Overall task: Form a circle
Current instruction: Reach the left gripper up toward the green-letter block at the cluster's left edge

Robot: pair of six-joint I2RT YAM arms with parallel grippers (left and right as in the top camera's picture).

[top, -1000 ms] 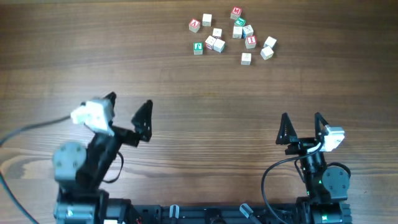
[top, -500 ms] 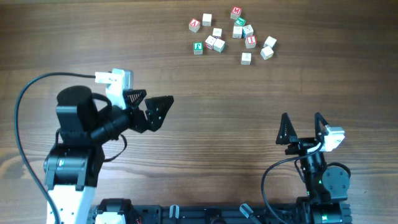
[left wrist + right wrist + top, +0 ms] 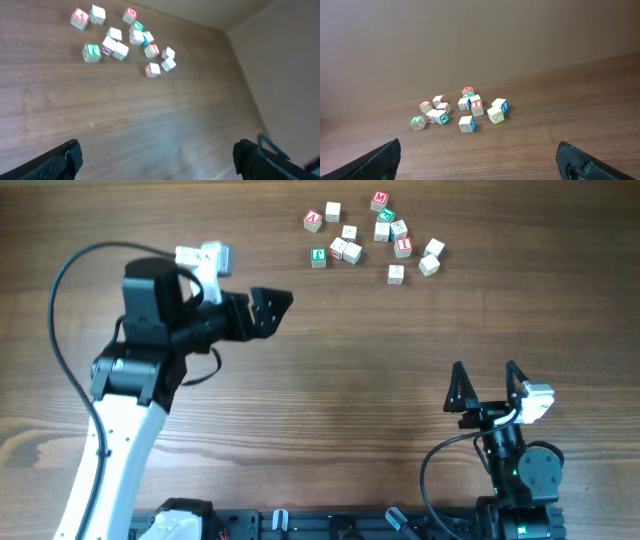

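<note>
Black at joints and motor housings, white along the lower link of the left arm (image 3: 110, 450). Black wedge-shaped fingers (image 3: 272, 300) on the left tool (image 3: 258, 308) and the right tool (image 3: 485, 372) — a white camera block (image 3: 200, 258) beside each. Thin black cable (image 3: 54, 310) looped off the left arm, another off the all-black right arm (image 3: 525, 470).

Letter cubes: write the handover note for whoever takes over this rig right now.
Left hand: open, empty, reached out over the table, short of the letter cubes.
Right hand: open, empty, near its base.
Cubes: a loose scatter on the far side of the table, some touching, no ring.
Done: nothing arranged yet.
Left: move the cubes into a circle.
</note>
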